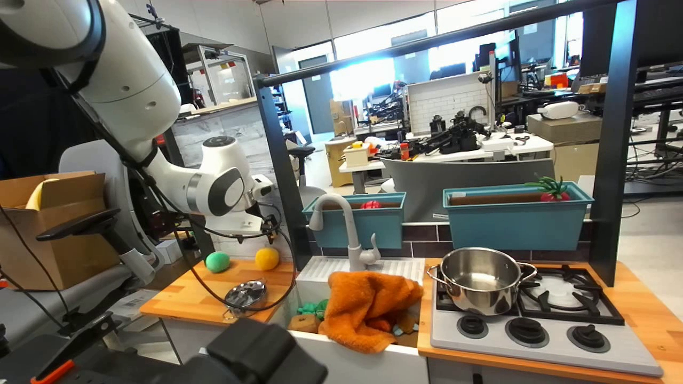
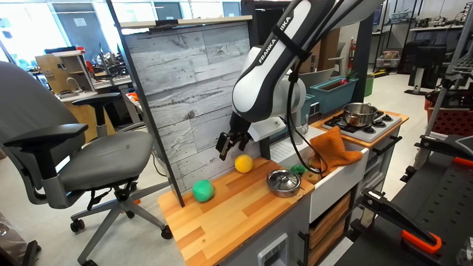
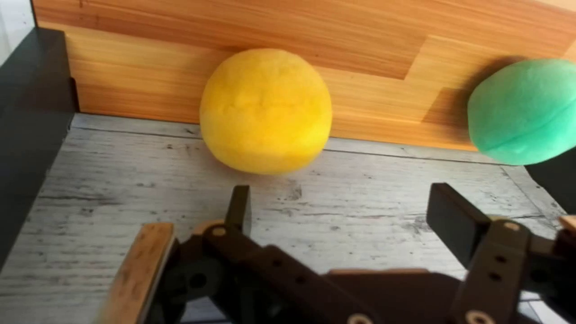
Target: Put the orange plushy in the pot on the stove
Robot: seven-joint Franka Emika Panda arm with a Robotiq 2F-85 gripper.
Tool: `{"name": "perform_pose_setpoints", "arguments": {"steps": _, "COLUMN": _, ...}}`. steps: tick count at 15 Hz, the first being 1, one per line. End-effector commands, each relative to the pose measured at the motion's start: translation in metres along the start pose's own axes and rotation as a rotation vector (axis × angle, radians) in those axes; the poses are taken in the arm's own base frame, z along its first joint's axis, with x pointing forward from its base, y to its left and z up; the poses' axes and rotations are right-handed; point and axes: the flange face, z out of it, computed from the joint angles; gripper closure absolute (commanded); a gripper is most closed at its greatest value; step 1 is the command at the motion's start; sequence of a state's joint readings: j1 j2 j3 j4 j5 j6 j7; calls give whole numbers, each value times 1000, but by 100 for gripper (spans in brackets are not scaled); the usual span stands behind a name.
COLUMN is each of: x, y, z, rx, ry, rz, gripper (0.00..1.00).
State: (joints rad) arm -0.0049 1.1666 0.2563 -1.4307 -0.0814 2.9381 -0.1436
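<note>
Pale wood-grain paneling (image 2: 192, 85) ran up behind a butcher-block countertop (image 2: 214, 229), and from where I stood the Franka arm (image 2: 255, 88) leaned over beside it. Above the counter hung its gripper (image 3: 344, 211), fingers (image 3: 452, 220) spread wide, with only air between them and neither one touching the wood. Just below those fingertips, near but apart, the yellow-orange plush ball (image 3: 265, 112) rested on the countertop close by the paneling; I couldn't tell whether it touched the wall. As the wrist view had it, the ball sat nearer one finger than the other. Farther from the fingers, along the same wall, was a green plush ball (image 2: 203, 190), and lower than them, by the counter's front edge, a small lidded steel pan (image 2: 283, 181). Well apart from the fingers, past a sink (image 2: 336, 184) with an orange towel (image 1: 363, 309) draped over its front wall, an open stainless-steel pot (image 1: 483, 298) stood on the gas stove (image 1: 557, 341), its two handles sticking out at the sides.
</note>
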Motion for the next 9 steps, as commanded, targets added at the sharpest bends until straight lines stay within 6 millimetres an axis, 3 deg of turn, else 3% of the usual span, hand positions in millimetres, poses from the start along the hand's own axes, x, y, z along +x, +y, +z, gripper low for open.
{"name": "perform_pose_setpoints", "arguments": {"steps": 1, "x": 15, "y": 6, "z": 7, "rx": -71, "ry": -31, "rz": 29, "gripper": 0}}
{"name": "perform_pose_setpoints", "arguments": {"steps": 9, "x": 9, "y": 7, "z": 15, "rx": -195, "ry": -134, "rz": 107, "gripper": 0}}
